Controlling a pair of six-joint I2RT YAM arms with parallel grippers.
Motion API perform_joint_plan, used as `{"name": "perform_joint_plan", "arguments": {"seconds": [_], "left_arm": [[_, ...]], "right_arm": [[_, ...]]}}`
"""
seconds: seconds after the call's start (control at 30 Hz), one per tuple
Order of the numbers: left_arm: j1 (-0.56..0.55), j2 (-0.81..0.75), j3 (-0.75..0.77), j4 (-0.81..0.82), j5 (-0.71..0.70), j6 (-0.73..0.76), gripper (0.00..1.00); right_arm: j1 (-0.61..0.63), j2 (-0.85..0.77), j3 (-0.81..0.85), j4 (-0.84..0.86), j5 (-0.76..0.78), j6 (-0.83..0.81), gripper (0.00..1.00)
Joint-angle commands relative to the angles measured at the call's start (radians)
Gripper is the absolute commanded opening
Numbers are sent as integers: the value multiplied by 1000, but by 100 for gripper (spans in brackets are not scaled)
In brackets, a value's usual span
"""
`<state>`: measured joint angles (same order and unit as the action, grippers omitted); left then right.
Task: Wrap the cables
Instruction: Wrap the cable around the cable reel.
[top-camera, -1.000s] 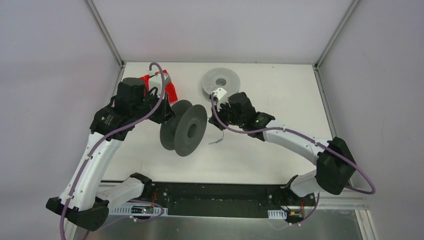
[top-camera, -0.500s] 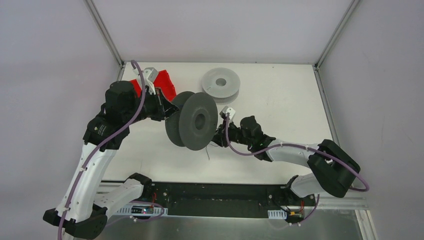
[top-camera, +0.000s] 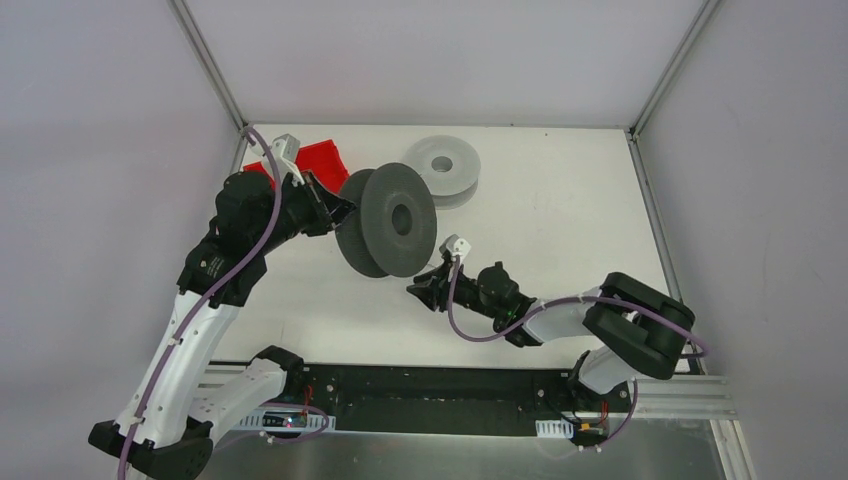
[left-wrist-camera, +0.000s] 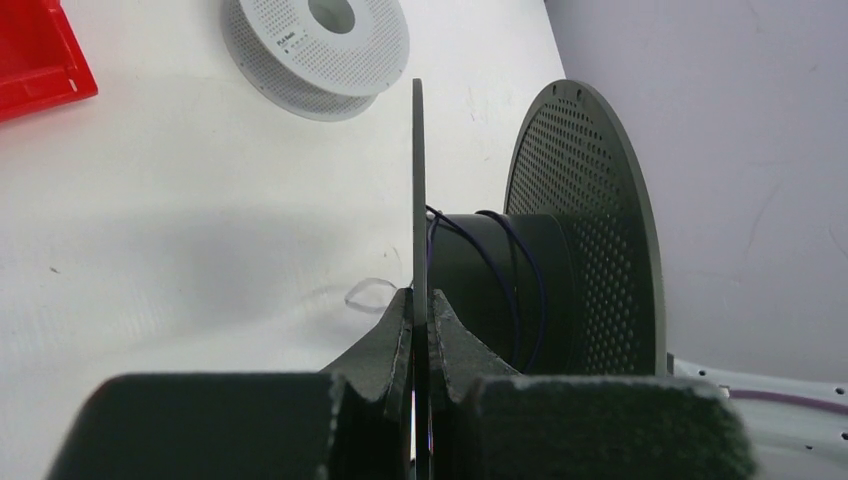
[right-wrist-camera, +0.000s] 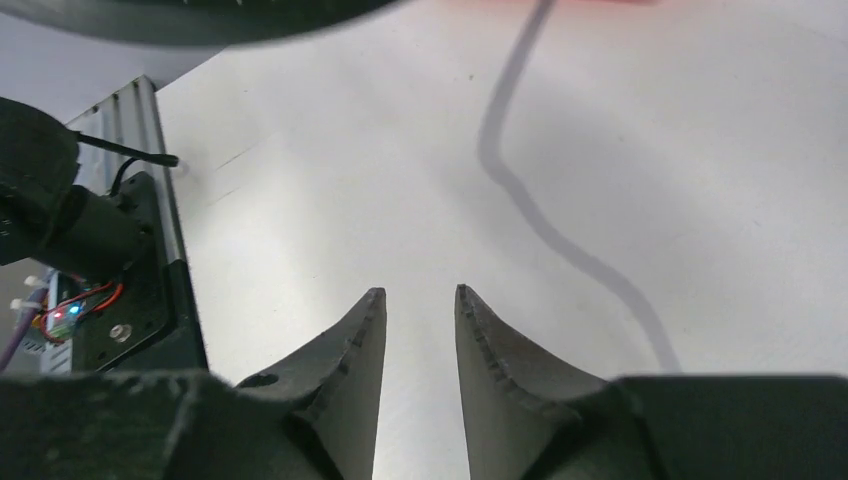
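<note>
My left gripper (top-camera: 338, 213) is shut on the thin near flange (left-wrist-camera: 417, 200) of a dark grey spool (top-camera: 392, 232) and holds it on edge above the table. The cable (left-wrist-camera: 503, 272), a thin dark wire, makes a couple of loose turns round the spool's hub. A faint curl (left-wrist-camera: 366, 293) lies on the table beside my left fingertips. My right gripper (top-camera: 416, 290) is low over the table, in front of and below the spool, pointing left. In the right wrist view it (right-wrist-camera: 420, 296) is open with nothing between its fingers (right-wrist-camera: 366, 345).
A light grey spool (top-camera: 442, 164) lies flat at the back middle and also shows in the left wrist view (left-wrist-camera: 315, 40). A red bin (top-camera: 320, 160) sits at the back left. The black base rail (right-wrist-camera: 130, 250) runs along the table's near edge.
My left gripper has carried the dark spool up and toward the back. My right arm has pulled back toward the near edge and dropped low, its gripper now under the spool's front.
</note>
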<state>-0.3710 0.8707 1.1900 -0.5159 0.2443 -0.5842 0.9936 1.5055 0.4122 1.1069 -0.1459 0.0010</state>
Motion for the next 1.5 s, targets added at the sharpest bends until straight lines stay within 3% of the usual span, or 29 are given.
{"name": "perform_joint_plan", "arguments": {"seconds": [0.0,0.3,0.47,0.6,0.73,0.97,1.47], "left_arm": [[8,-46,-17,170,-65,-75,0],[7,-63,-38,201,-115,-88,0],[7,-65,-27,201,-103,-82,0],[9,-70,-20,198,-85,-91,0],[8,-75,-5,198,-65,-116,0],[7,-79,34,198,-37,-145,0],[8,-98,54,198,-34,-179,0]], "right_arm": [[33,58,-15,166,105,39,34],[84,164,-20,231,246,-28,36],[47,145,-29,222,354,-85,54],[-65,144,-22,221,275,-43,63],[-114,173,8,234,175,-104,71],[-212,252,99,238,-68,-110,74],[-247,403,292,226,-67,-5,74]]}}
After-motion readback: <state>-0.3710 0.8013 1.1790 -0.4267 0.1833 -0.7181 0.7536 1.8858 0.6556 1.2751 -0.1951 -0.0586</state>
